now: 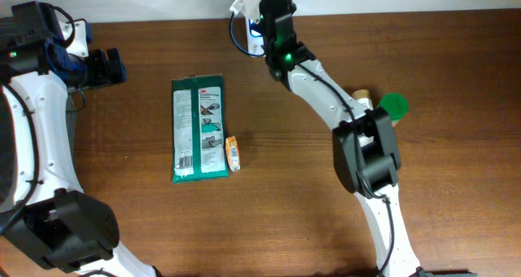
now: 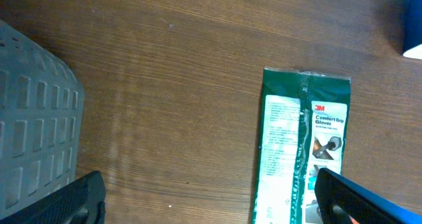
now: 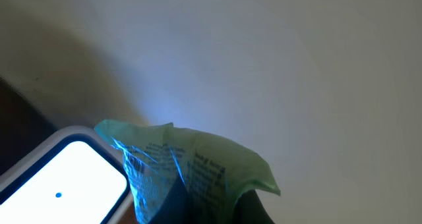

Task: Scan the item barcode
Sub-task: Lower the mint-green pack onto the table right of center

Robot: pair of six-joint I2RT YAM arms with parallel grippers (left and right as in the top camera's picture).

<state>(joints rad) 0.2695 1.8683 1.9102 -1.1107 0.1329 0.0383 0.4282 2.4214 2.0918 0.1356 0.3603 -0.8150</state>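
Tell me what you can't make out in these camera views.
Right wrist: green packet, print crumpled and blurred, no barcode readable.
Left wrist: glove pack, lower end cut by the frame.
Overhead: orange item, too small to identify.
Overhead: green disc, partly behind the right arm.

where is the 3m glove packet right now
The glove packet lies left of centre in the overhead view, a small orange item at its lower right edge.

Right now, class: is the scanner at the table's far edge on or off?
On. The scanner shows a brightly lit white face, and bluish light falls on the green packet beside it.
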